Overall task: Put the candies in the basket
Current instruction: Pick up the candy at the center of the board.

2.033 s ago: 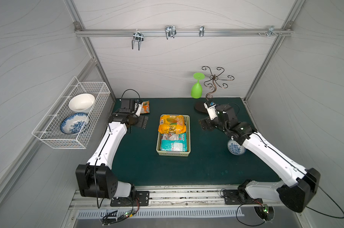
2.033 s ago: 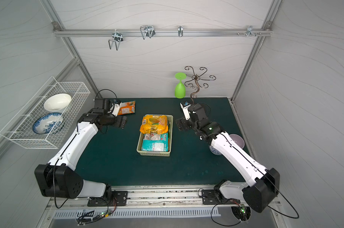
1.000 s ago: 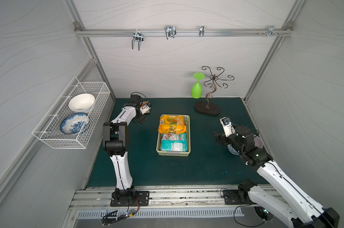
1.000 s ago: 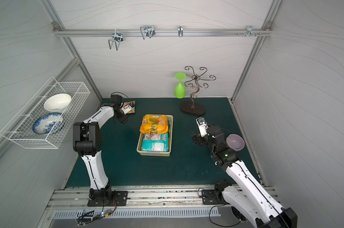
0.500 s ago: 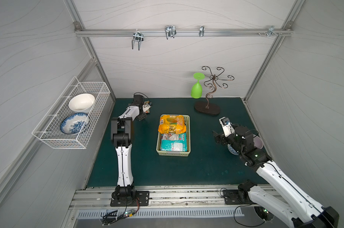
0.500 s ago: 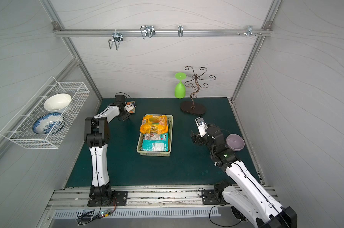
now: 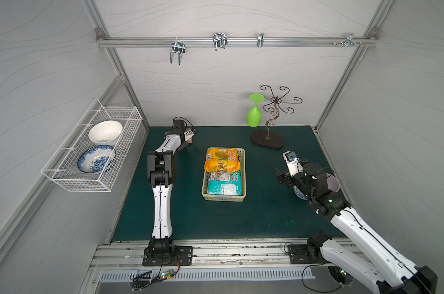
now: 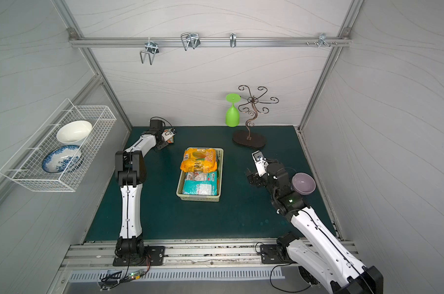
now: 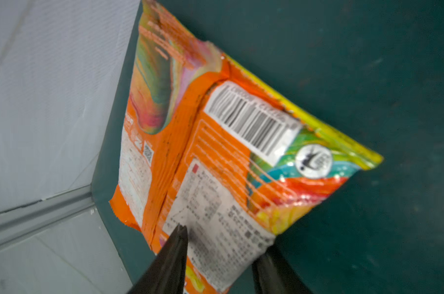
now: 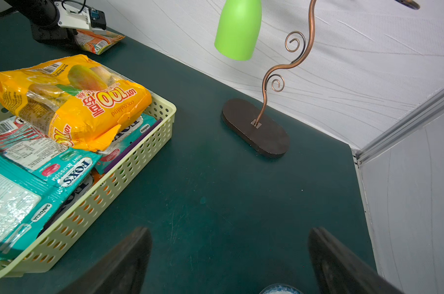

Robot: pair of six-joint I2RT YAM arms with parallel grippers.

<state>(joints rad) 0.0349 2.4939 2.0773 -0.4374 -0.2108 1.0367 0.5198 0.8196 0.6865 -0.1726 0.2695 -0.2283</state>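
An orange candy packet (image 9: 215, 152) lies at the mat's back left corner, against the wall; in both top views only a sliver of it (image 7: 190, 139) (image 8: 171, 138) shows. My left gripper (image 9: 223, 247) is shut on its near end, one finger on each side. The pale yellow-green basket (image 7: 243, 175) (image 8: 220, 173) (image 10: 139, 157) stands mid-mat. It holds a yellow-orange packet (image 7: 222, 160) (image 10: 70, 101) lying over teal packets (image 7: 224, 184) (image 10: 37, 173). My right gripper (image 10: 229, 231) (image 7: 280, 178) hangs open over bare mat to the right of the basket.
A green cup (image 7: 254, 117) hangs on a copper stand with a dark oval base (image 7: 266, 140) at the back right. A purple bowl (image 8: 303, 183) and a blue patterned bowl (image 7: 298, 196) sit by my right arm. A white wire basket (image 7: 93, 150) with two bowls hangs on the left wall.
My left jaws have narrowed onto the orange packet's end, and the left arm has reached deeper into the back corner. The right arm has hardly moved.
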